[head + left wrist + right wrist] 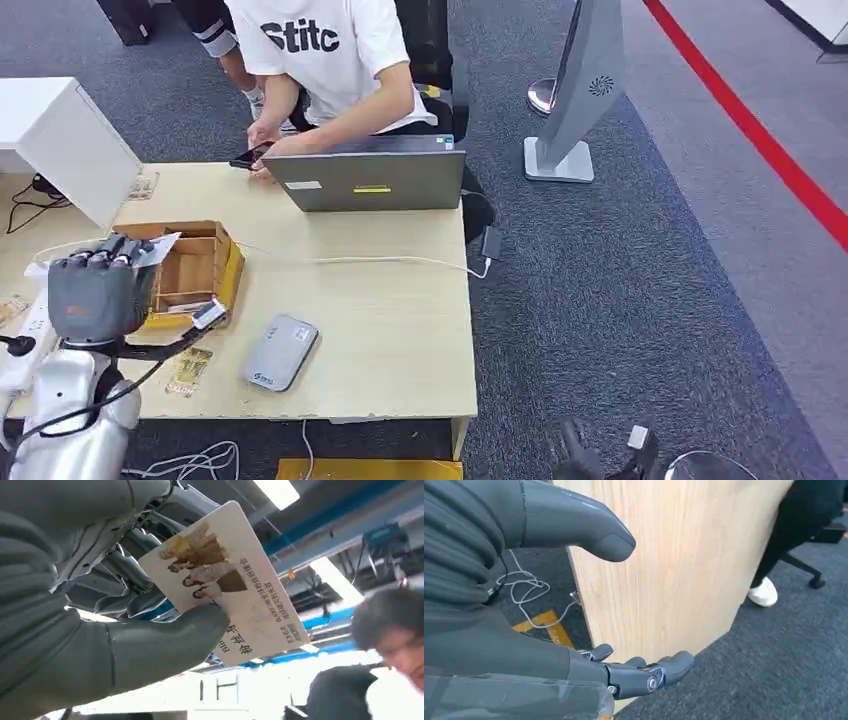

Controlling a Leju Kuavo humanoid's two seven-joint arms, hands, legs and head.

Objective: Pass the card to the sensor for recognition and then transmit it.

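Card (225, 585) mostly hidden in head view behind left hand (97, 285); print on it small, hard to read. Wooden box (193, 270) on worktop (380, 300) partly blocked, contents unclear. Left hand above box's near-left corner, thumb and fingers (127, 570) pinching card. Right hand (574, 605) beside worktop's side panel, fingers spread, holding nothing. Grey sensor (281, 351) lying flat near front edge.

silver arm (70, 410) with black cable, grey ribbed left hand (98, 290), darker fingers (644, 675)
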